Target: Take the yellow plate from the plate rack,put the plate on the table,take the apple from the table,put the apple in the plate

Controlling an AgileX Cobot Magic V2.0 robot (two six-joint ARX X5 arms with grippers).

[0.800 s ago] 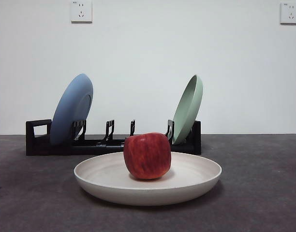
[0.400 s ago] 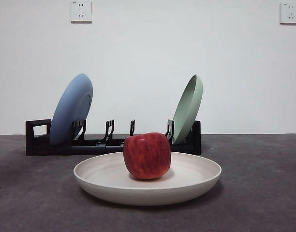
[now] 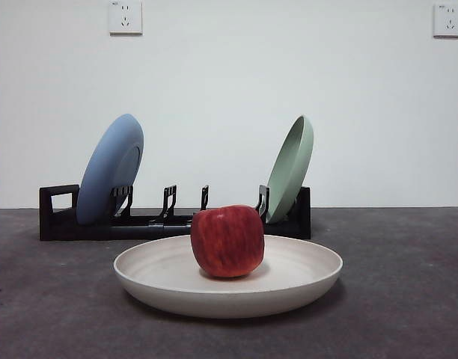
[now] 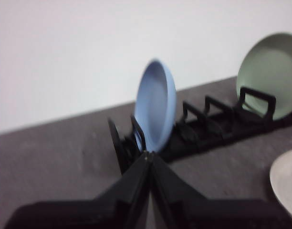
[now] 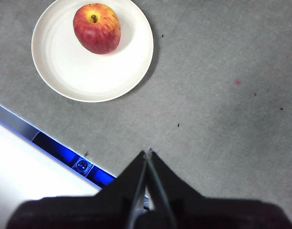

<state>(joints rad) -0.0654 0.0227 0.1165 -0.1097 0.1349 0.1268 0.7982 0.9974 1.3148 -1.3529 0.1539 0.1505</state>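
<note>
A: Since the apple (image 3: 227, 241) already sits in the yellow plate (image 3: 304, 283), a little off its middle, what is left to do well?

B: I judge the task complete. The plate lies flat on the table (image 3: 408, 299), just in front of the plate rack (image 3: 58, 213), which holds only the blue plate (image 3: 109, 169) and the green plate (image 3: 291, 167) near its two ends. The sound course is to keep both arms clear and disturb nothing.

A: And the claws?

B: The left gripper (image 4: 149, 159) has its jaws together, hanging near the blue plate's end of the rack. The right gripper (image 5: 148, 153) is likewise pressed together, empty, high over bare table, well apart from the plate.

A: Anything different from a second ago?

B: Nothing in the front view; apple, plate and rack lie exactly as they did.
</note>
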